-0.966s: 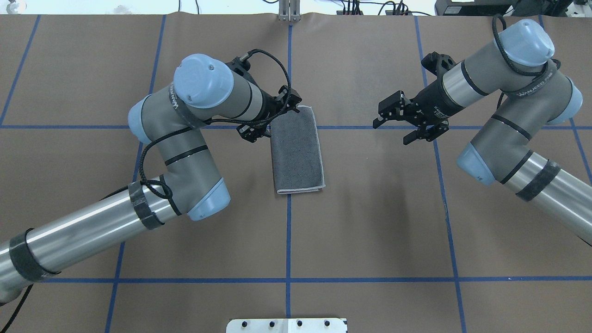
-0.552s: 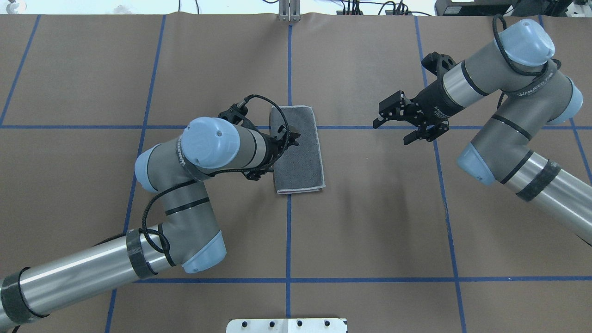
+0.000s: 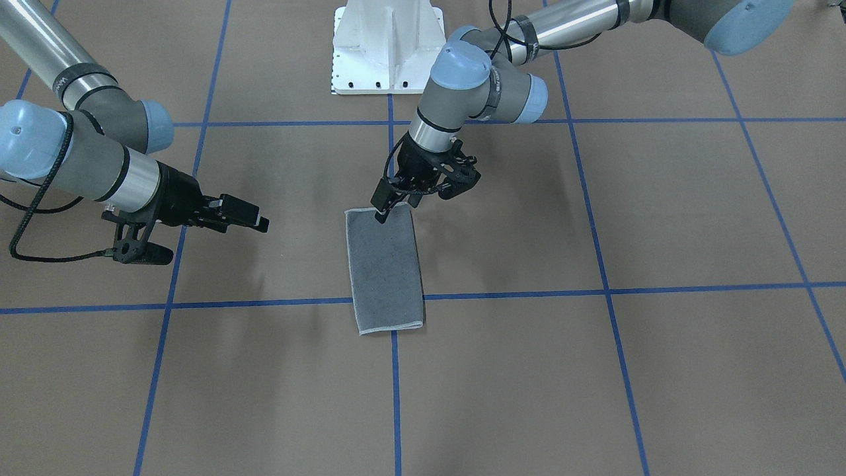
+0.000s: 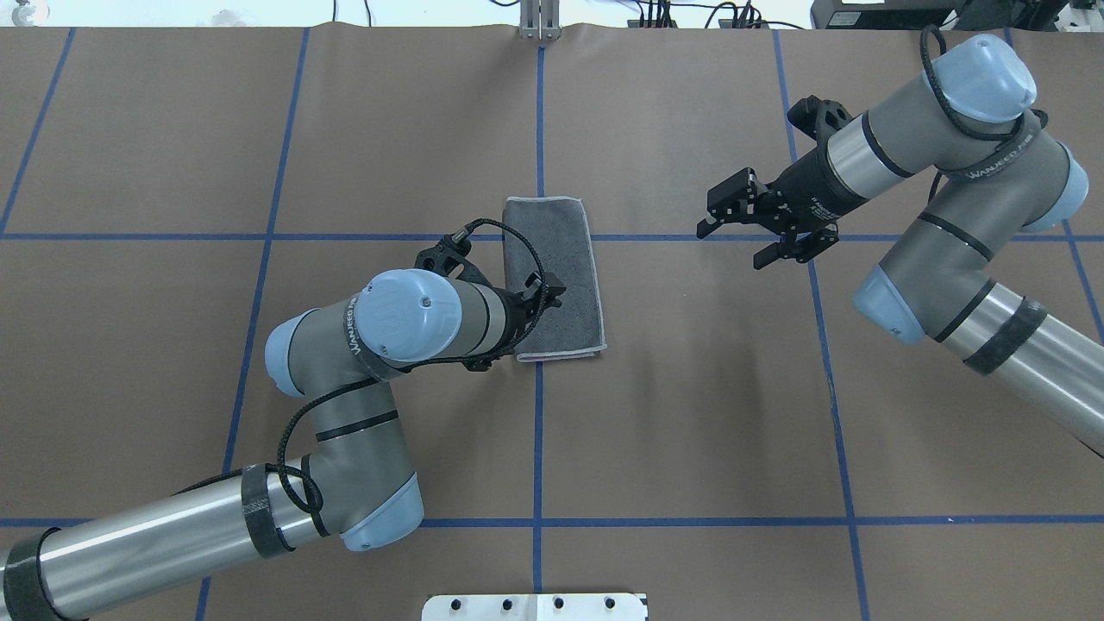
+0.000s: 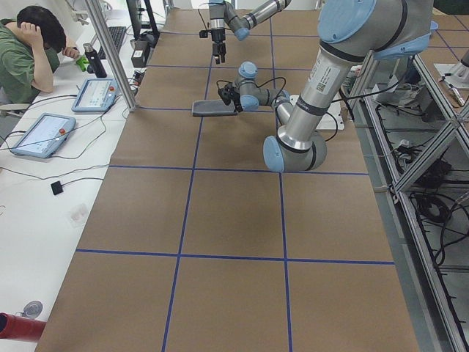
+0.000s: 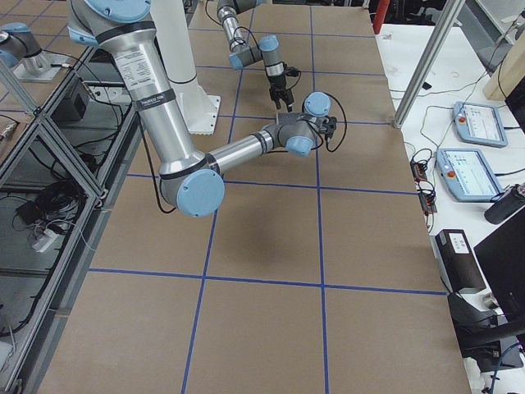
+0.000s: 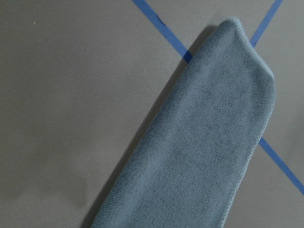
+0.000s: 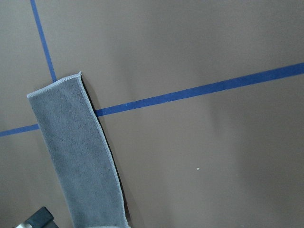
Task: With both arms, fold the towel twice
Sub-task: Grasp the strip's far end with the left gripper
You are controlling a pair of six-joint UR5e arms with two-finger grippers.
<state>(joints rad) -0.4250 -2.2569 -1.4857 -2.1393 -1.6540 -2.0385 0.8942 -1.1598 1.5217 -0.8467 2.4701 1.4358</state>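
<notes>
The towel (image 4: 556,267) is laid flat in the middle of the brown counter (image 4: 690,414), folded into a long narrow strip with its dark grey face upward and its light stitched border seen along the right and near edges. The strip runs from near to far, and its far part is crossed by a blue tape line (image 4: 690,237); its near end is set across the lengthwise line at the centre.

The left gripper (image 3: 416,197) is held at the near end of the towel, towards the white base (image 3: 386,46). Its jaws are seen apart, and one fingertip (image 3: 381,214) is placed over the near left corner of the strip. Whether the cloth is touched cannot be told. In the left wrist view only the grey strip and the tape lines are shown.

The right gripper (image 4: 733,243) is held above the counter well apart from the towel, on its right, with its jaws spread and nothing between them. In the right wrist view the towel is seen at the lower left.
</notes>
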